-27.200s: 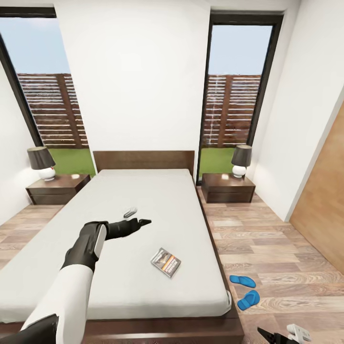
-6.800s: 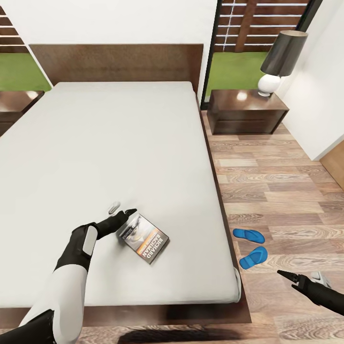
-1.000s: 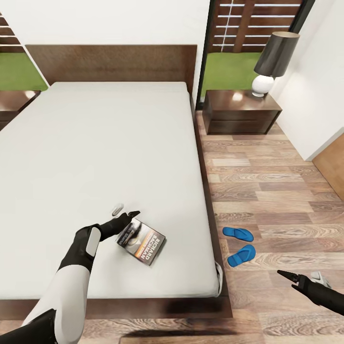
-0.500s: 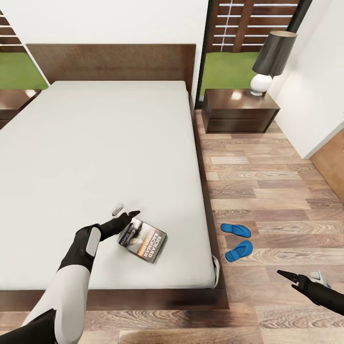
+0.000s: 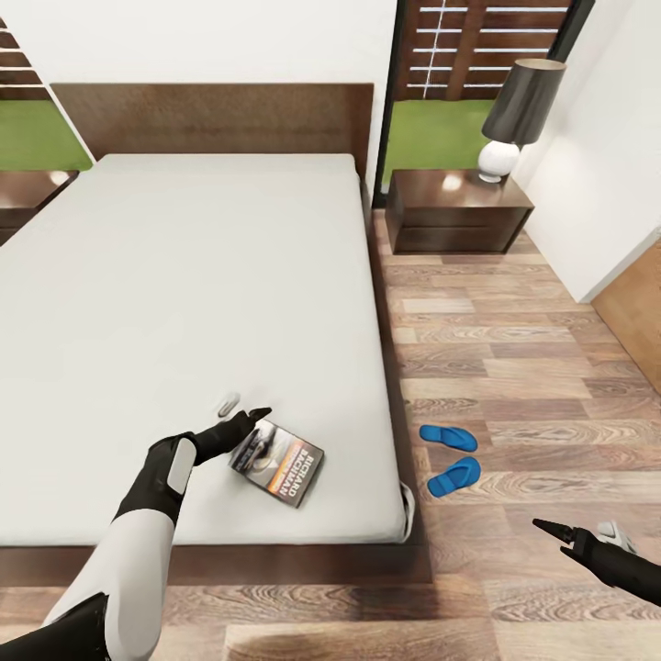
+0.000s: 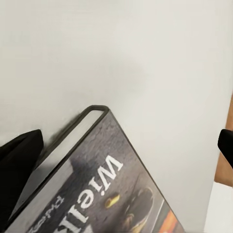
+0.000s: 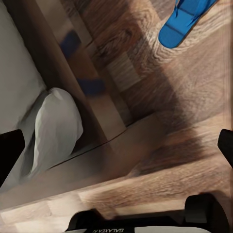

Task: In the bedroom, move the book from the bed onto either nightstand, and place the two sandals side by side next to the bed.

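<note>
1. At the far left of your head view, the left nightstand (image 5: 23,188) is cut off by the frame edge; only a corner of its dark top shows.
2. Your left gripper (image 5: 240,411) lies low over the bed (image 5: 184,275), its fingers spread apart and holding nothing. The dark finger touches or nearly touches the book's far corner; you cannot tell which. In the left wrist view the fingers (image 6: 19,165) flank that corner, each cut off by the frame.
3. The book (image 5: 277,462) lies flat on the mattress near the foot end and right edge, its cover text partly readable from your head. In the wrist view the book (image 6: 107,189) shows only in part.
4. The sandals (image 5: 451,455) lie on the floor beside the bed, splayed at an angle, close together; whether they touch is unclear.
5. The right nightstand (image 5: 454,211) carries a lamp (image 5: 514,115).
6. Your right gripper (image 5: 578,532) hangs over the floor, fingers open and empty, the arm running out of frame. Its wrist view shows one sandal (image 7: 187,22) partly cropped.
</note>
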Robot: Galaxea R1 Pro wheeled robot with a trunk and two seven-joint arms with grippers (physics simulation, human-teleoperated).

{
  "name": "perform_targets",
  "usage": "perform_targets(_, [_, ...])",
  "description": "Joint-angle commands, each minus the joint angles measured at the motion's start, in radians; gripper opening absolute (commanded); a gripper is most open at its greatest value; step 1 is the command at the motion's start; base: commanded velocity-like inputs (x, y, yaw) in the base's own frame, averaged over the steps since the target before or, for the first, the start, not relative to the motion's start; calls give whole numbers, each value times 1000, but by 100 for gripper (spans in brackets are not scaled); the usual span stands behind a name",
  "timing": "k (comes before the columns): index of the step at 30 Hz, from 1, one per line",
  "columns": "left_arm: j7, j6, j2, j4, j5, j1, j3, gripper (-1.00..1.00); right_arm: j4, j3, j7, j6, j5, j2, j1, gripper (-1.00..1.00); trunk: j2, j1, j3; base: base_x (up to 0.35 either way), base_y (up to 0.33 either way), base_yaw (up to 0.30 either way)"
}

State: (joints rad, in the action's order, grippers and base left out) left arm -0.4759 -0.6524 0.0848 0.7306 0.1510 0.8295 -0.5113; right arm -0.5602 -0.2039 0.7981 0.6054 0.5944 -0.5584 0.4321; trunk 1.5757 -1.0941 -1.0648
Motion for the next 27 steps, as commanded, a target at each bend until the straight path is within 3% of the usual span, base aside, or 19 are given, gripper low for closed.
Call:
perform_targets(1, [0, -7, 1, 0, -11, 0, -5, 100, 0, -2, 1, 7, 4, 0, 0, 100, 0, 0, -1, -68, -39, 0])
perform_targets(12, [0, -7, 1, 0, -11, 0, -4, 100, 0, -2, 1, 7, 4, 0, 0, 100, 0, 0, -1, -12, -6, 0])
perform_targets(20, [0, -7, 1, 0, -11, 0, -4, 100, 0, -2, 1, 7, 4, 0, 0, 100, 0, 0, -1, -207, 0, 0])
perform_targets(27, [0, -1, 1, 0, -11, 0, -4, 100, 0, -2, 1, 7, 4, 0, 0, 100, 0, 0, -1, -22, 0, 0])
